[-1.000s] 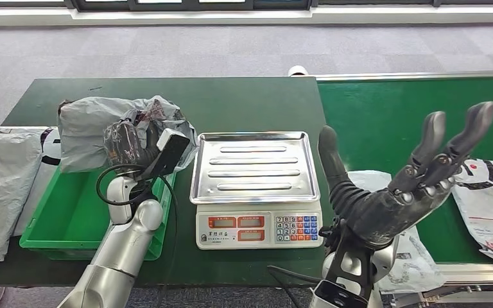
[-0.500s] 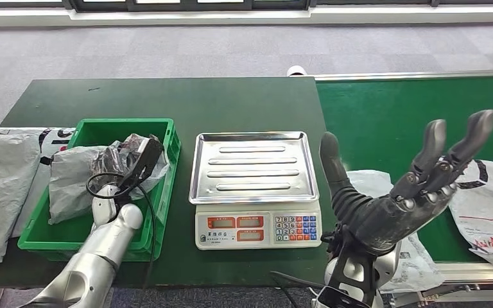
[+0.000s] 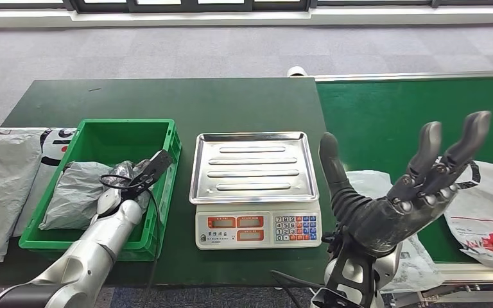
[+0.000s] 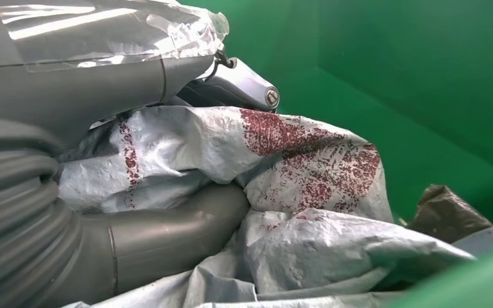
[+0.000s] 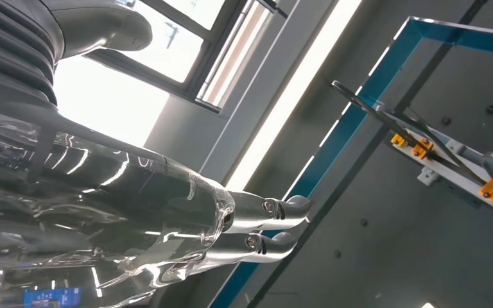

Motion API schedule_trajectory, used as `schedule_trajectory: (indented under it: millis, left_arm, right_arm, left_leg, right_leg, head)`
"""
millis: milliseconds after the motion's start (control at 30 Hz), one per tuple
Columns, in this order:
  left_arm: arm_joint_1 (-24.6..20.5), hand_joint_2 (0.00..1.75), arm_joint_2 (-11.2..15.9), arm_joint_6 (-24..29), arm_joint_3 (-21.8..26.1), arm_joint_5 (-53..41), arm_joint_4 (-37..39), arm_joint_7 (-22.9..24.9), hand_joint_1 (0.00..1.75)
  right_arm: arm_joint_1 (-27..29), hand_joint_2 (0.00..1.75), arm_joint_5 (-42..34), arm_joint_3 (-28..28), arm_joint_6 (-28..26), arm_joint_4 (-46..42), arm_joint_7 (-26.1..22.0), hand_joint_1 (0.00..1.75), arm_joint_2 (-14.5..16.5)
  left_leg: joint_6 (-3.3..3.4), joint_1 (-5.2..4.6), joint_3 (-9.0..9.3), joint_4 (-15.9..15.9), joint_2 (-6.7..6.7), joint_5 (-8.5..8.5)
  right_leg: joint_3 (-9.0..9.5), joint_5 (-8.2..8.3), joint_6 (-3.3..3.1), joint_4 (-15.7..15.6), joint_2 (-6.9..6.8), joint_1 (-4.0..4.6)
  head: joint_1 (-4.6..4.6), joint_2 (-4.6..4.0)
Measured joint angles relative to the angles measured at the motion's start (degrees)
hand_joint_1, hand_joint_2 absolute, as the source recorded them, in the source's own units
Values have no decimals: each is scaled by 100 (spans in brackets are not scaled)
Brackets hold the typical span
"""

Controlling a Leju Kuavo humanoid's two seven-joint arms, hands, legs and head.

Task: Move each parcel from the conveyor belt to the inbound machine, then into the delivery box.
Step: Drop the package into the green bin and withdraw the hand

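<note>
The grey parcel has been lowered into the green box since a second ago and is still gripped by the left hand. Only letting go is left. The right hand is held up, spread and empty.

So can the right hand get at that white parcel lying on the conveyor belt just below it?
Probably yes. The right hand is raised, fingers apart, holding nothing, and hangs over the near edge of the conveyor belt. The white parcel lies partly under that arm with nothing on top of it, so lowering the hand should reach it.
</note>
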Motion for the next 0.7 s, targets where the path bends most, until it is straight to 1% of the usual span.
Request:
schedule_trajectory:
  millis: [33,100,167,267,333,400,500,600,633,700]
  left_arm:
    - [-12,87,2,23,1,-9,15,7,0]
    - [-25,0,3,234,2,-37,37,2,0]
    - [-7,0,2,744,14,-56,39,-95,0]
    - [20,0,-11,1610,93,37,-15,-473,0]
    - [45,0,-40,2050,196,248,-145,-894,0]
    - [100,0,-92,2374,329,626,-381,-1476,0]
    - [328,0,-227,2617,557,1309,-987,-2413,0]
    - [700,0,-448,2722,935,1782,-1906,-3300,0]
    - [798,0,-521,2734,1082,1870,-2179,-3487,0]
    - [942,0,-635,2739,1311,1959,-2588,-3646,0]
  right_arm:
    - [0,175,4,-1,0,-1,0,0,0]
    - [0,175,20,0,0,-11,0,0,1]
    - [-1,175,45,0,0,-50,0,0,4]
    - [-3,175,81,-5,0,-125,0,0,10]
    - [-5,175,102,-21,0,-170,0,0,11]
    - [-6,175,143,-74,0,-199,0,0,12]
    - [15,175,211,-234,0,-209,0,0,14]
    - [63,175,285,-476,0,-211,0,0,19]
    - [77,175,302,-553,0,-212,0,0,21]
    - [95,175,320,-658,0,-212,0,0,26]
  left_leg:
    - [0,0,5,0,0,0]
    - [0,0,13,0,0,0]
    - [-1,0,16,0,1,1]
    - [-4,0,15,0,3,4]
    - [-5,1,13,0,2,5]
    - [-5,2,10,0,-2,5]
    - [-5,2,5,0,-3,4]
    - [-3,1,1,0,2,1]
    - [-2,0,-1,0,2,0]
    - [-1,0,-3,0,3,-1]
  right_leg:
    - [5,0,0,0,-1,0]
    - [13,0,0,0,0,0]
    - [13,2,-2,0,1,0]
    - [10,4,-4,0,4,1]
    - [8,5,-4,0,3,3]
    - [7,4,-4,0,2,4]
    - [5,4,-4,0,2,3]
    - [-1,3,-3,-2,7,2]
    - [-2,3,-3,-2,8,1]
    - [-4,2,-3,-4,8,1]
  head:
    - [0,0]
    - [0,-1]
    - [1,-1]
    - [1,-1]
    - [0,-1]
    - [0,-1]
    - [0,0]
    - [0,0]
    - [0,0]
    - [1,0]
